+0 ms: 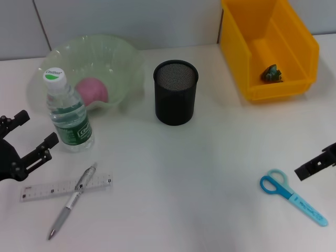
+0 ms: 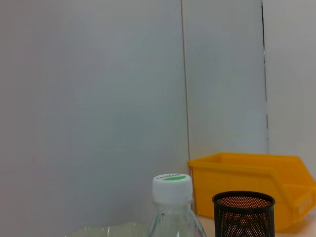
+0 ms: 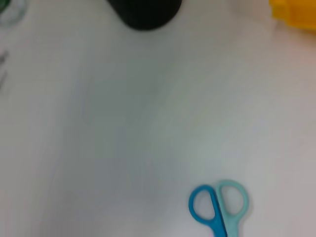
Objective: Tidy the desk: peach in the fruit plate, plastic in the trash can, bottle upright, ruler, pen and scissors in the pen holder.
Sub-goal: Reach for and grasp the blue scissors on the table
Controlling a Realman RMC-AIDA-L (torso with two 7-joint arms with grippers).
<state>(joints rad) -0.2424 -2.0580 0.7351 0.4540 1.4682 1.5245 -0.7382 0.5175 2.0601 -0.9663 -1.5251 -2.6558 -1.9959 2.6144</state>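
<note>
A pink peach (image 1: 92,90) lies in the pale green fruit plate (image 1: 121,58) at the back left. In front of the plate a clear bottle (image 1: 68,113) with a white cap (image 2: 172,187) stands upright. My left gripper (image 1: 41,126) is open just left of the bottle, holding nothing. A clear ruler (image 1: 47,190) lies near the front left with a grey pen (image 1: 73,199) across it. The black mesh pen holder (image 1: 176,92) stands mid-table. Blue scissors (image 1: 291,195) lie at the front right, just below my right gripper (image 1: 316,167). Crumpled greenish plastic (image 1: 272,73) sits in the yellow bin (image 1: 252,52).
The yellow bin (image 2: 256,182) stands at the back right against a pale wall. The pen holder (image 2: 243,215) is between the plate and the bin. In the right wrist view the scissors' handles (image 3: 217,207) lie on bare white tabletop, with the pen holder's base (image 3: 145,12) beyond.
</note>
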